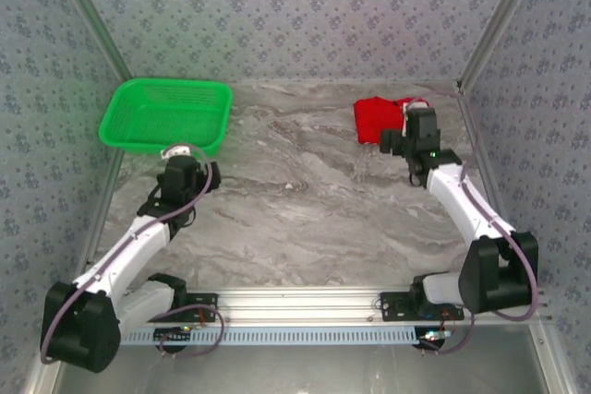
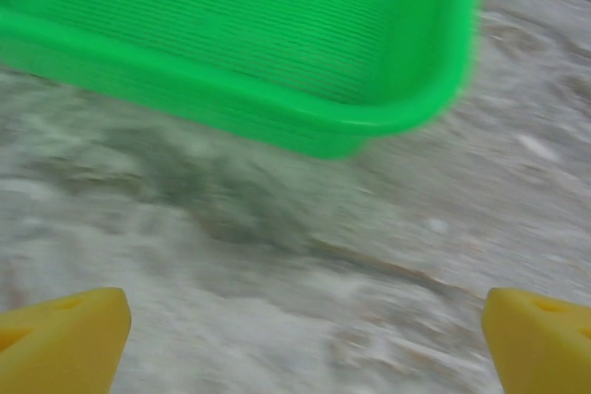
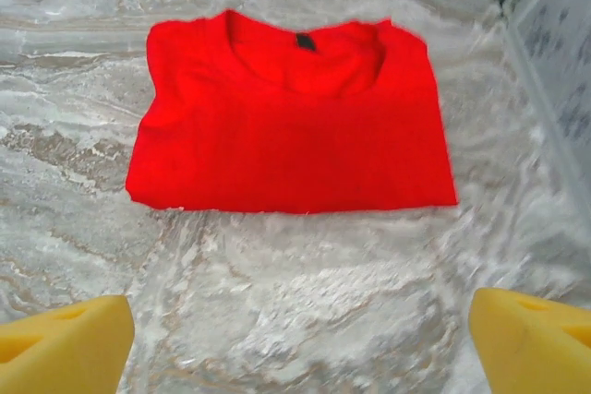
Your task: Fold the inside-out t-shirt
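Note:
The inside-out t-shirt [image 1: 377,119] lies folded into a neat red rectangle at the far right of the marble table, close to the right wall. In the right wrist view the t-shirt [image 3: 295,126] lies flat with its collar at the far side and a small dark label inside the neckline. My right gripper [image 3: 305,343] hovers just in front of the shirt's near edge, open, with bare table between its yellow fingertips [image 3: 65,348]. My left gripper [image 2: 305,343] is open too, over bare table right in front of the green basket [image 2: 277,108]. Neither gripper holds anything.
The green plastic basket [image 1: 166,88] stands at the far left of the table. Patterned walls and metal corner posts [image 1: 480,53] close in the table on three sides. The arm bases sit on a rail [image 1: 305,306] at the near edge.

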You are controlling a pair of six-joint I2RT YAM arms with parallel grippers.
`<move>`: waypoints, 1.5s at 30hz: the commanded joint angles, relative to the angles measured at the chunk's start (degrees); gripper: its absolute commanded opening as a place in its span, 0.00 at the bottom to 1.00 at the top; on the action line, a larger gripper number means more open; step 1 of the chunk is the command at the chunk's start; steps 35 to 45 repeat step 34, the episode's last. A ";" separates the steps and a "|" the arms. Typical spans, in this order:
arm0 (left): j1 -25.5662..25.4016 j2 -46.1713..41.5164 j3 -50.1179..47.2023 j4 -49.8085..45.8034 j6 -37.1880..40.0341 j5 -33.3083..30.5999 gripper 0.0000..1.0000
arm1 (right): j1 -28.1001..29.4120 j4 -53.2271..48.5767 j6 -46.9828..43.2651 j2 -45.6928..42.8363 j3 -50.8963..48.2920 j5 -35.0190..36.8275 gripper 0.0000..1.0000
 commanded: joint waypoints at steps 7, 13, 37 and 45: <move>10.09 5.57 -11.04 32.26 16.05 -0.98 0.98 | -1.47 30.15 0.82 -0.38 -21.26 1.08 1.00; 15.31 18.93 -9.03 41.96 15.43 6.63 0.98 | -4.38 38.12 -1.94 7.18 -23.26 1.45 1.00; 16.81 30.60 -8.09 52.11 17.18 15.07 0.98 | -7.15 64.48 -5.26 13.20 -33.41 -2.25 1.00; 16.81 30.60 -8.09 52.11 17.18 15.07 0.98 | -7.15 64.48 -5.26 13.20 -33.41 -2.25 1.00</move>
